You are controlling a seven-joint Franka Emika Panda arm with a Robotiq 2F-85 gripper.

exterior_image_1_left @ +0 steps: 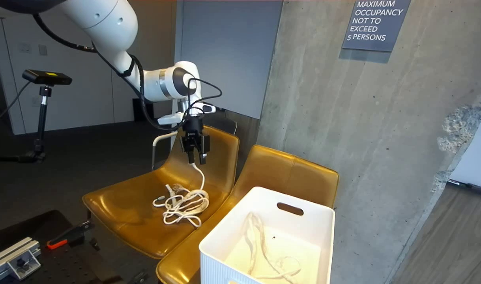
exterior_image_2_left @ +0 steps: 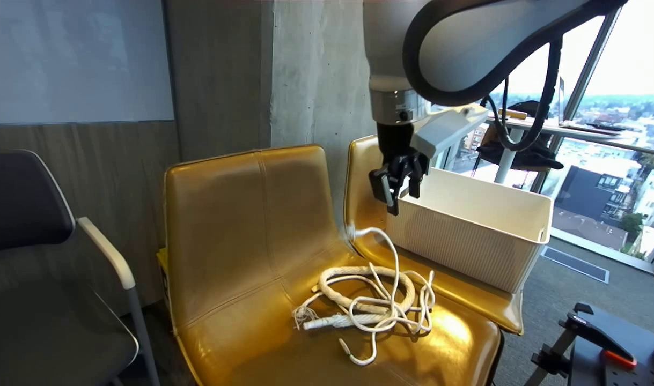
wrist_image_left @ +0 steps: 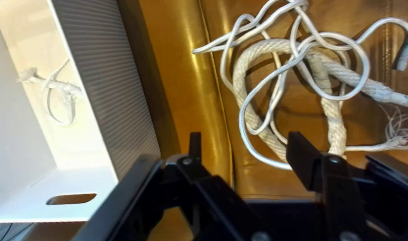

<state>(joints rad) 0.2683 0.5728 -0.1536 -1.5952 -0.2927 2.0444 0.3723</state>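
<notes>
My gripper is open, pointing down above a tan leather chair; it also shows in an exterior view and the wrist view. Nothing shows between its fingers. A tangled thin white cord lies on the seat, with a thick cream rope coiled among it. One strand of the cord rises from the pile and passes behind the right finger in the wrist view. In an exterior view its blurred raised end stands apart from the fingers.
A white ribbed bin stands on the neighbouring tan chair, with a frayed rope inside. A concrete wall is behind. A grey chair, a camera on a stand and an orange-handled clamp are nearby.
</notes>
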